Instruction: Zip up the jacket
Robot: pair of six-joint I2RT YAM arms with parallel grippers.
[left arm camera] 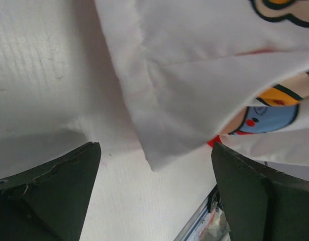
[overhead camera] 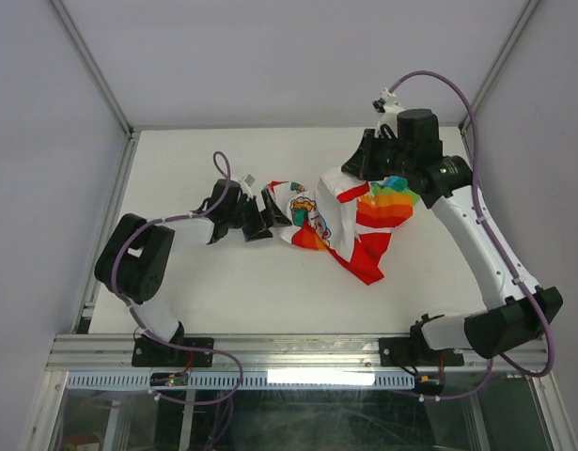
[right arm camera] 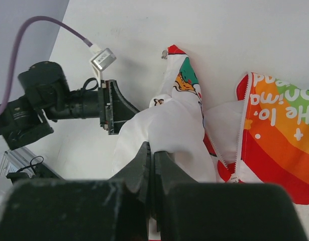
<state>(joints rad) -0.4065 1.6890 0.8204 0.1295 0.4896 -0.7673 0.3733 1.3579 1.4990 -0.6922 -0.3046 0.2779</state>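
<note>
The jacket [overhead camera: 340, 221] lies crumpled mid-table, white with cartoon prints, red parts and a rainbow panel [right arm camera: 280, 130] with lettering. Its front is apart, and the white zipper teeth [right arm camera: 239, 145] show along the panel's edge. My right gripper [right arm camera: 152, 148] is shut on a fold of white fabric and holds it lifted above the table; from above it [overhead camera: 359, 169] is at the jacket's far edge. My left gripper [overhead camera: 270, 211] is open at the jacket's left edge. A loose white corner of the jacket [left arm camera: 194, 90] hangs between its spread fingers [left arm camera: 59, 186], touching neither.
The white table [overhead camera: 223, 291] ends in a metal rail [overhead camera: 298, 352] at the near side, where both arm bases are bolted. Grey enclosure walls stand to the left, right and back. The left arm's purple cable [overhead camera: 221, 164] loops over its wrist.
</note>
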